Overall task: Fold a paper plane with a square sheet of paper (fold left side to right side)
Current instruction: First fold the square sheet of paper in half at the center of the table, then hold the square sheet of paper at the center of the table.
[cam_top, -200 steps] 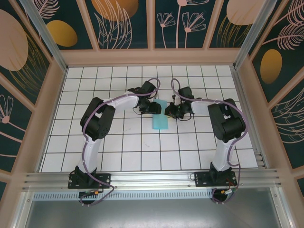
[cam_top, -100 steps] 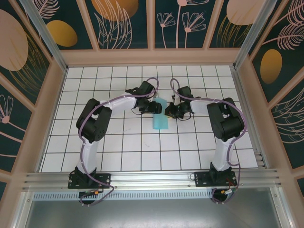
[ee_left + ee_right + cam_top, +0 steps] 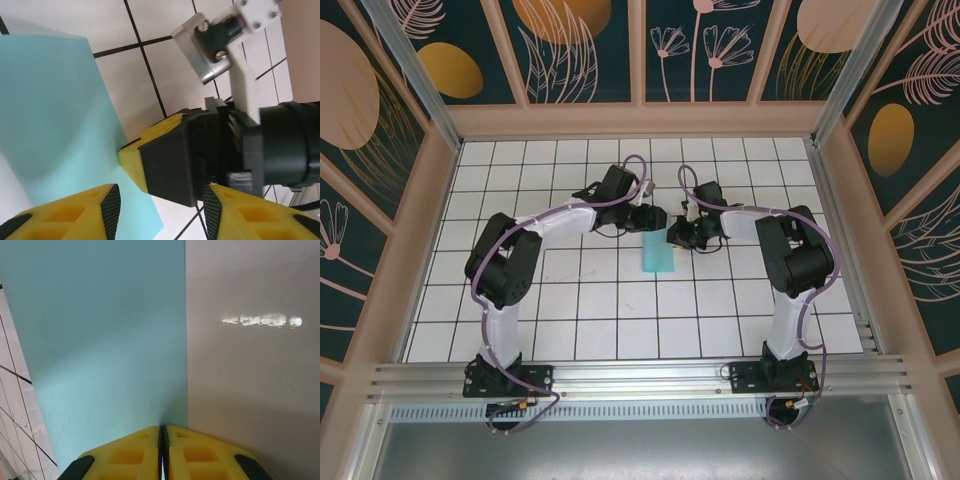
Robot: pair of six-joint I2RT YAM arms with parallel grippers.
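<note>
**Close quarters at mid-table**

The turquoise sheet of paper, folded to a narrow strip, lies flat on the gridded table, around its middle and somewhat nearer the far edge. The right gripper, jaws closed tight, touches the strip's right edge about midway along it. The left gripper hovers just beside it, jaws apart, holding nothing.
</note>
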